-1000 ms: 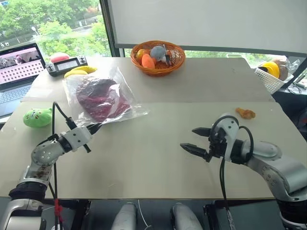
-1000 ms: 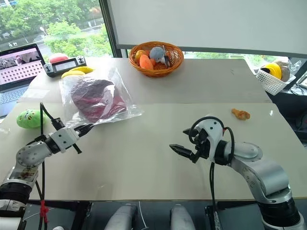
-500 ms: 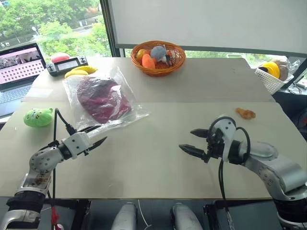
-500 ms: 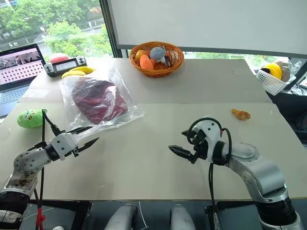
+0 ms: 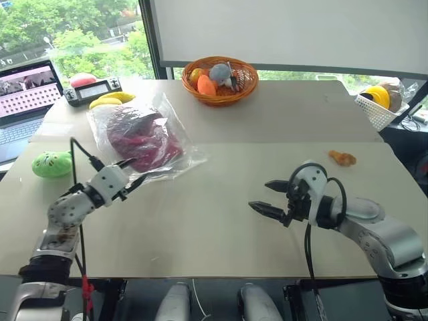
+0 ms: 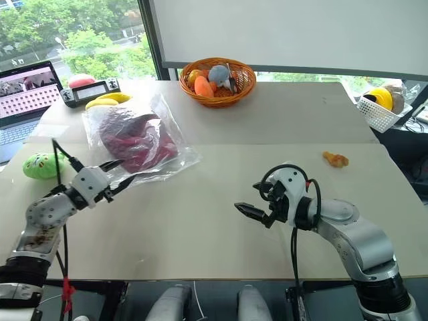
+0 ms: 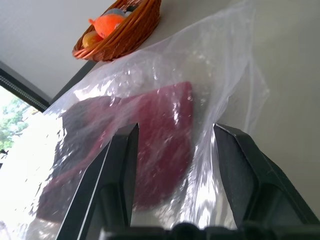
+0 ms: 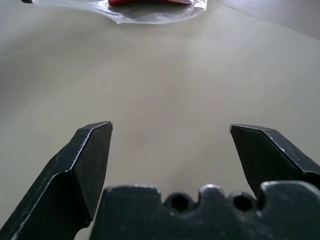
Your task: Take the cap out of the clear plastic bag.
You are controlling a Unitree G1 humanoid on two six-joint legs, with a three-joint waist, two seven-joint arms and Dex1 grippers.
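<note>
Nearest on the table (image 5: 221,234), the right gripper (image 5: 268,196) hovers above bare tabletop with its jaws spread wide, grasping nothing. Across from it the left gripper (image 5: 134,171) points at the near edge of the bag (image 5: 144,137), its fingers (image 7: 116,165) parted with the crinkled plastic lying between and just ahead of them — not pinched on it as far as I can see. The cap (image 5: 142,138) sits inside the bag, a maroon heap under the glossy film, left of the table's middle. A green plush toy (image 5: 52,164) lies beside the bag on the left edge, and a small orange toy (image 5: 342,158) rests well apart on the right. Farther back sit a banana (image 5: 111,100), a black device (image 5: 92,91) and a laptop (image 5: 23,100) — and the wicker basket (image 5: 220,79) of toys. A white basket (image 5: 376,106) stands at the far right.
</note>
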